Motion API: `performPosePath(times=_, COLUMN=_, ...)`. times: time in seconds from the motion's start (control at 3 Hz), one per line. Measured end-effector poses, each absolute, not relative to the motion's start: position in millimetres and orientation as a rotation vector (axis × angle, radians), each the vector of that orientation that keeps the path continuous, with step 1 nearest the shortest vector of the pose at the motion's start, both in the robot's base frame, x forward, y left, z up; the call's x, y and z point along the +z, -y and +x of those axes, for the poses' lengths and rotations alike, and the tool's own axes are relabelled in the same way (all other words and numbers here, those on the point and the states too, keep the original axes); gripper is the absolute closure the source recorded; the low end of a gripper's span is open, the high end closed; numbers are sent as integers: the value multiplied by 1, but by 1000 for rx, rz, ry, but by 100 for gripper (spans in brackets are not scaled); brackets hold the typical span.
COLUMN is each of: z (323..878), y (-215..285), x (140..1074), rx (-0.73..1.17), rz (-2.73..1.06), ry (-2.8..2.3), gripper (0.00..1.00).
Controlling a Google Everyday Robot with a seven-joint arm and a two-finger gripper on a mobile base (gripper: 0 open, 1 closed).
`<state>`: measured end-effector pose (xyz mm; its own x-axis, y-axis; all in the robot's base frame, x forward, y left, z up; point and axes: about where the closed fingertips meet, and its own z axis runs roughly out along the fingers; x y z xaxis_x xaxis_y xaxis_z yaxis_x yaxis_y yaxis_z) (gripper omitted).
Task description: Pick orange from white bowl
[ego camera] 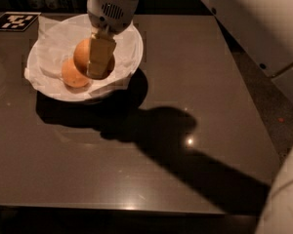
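the bowl (135,44) stands on the worktop (200,72) near its far left corner. the orange is held up over the bowl, and a second orange (73,75) lies in the bowl just before it, to the left. the gripper (98,70) is raised above the bowl, at the orange's right side. a marker tag (14,21) lies in the corner itself, left of the bowl.

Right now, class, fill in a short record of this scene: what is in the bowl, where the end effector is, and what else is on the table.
bowl: white bowl, paper-lined, at the far left of the table
contents: one paler orange; the orange deeper in colour is held above it
end effector: end effector raised above the bowl, covering the orange's right side
grip: holding the deeper-coloured orange
surface: dark table
other: black-and-white marker at the far-left corner
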<state>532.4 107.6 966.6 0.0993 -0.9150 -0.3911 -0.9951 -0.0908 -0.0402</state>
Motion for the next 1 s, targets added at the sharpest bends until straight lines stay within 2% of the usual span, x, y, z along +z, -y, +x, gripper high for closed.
performPosePath(times=1.0, z=471, y=-63, x=976, rx=419, rz=-2050, ry=-1875, gripper=100)
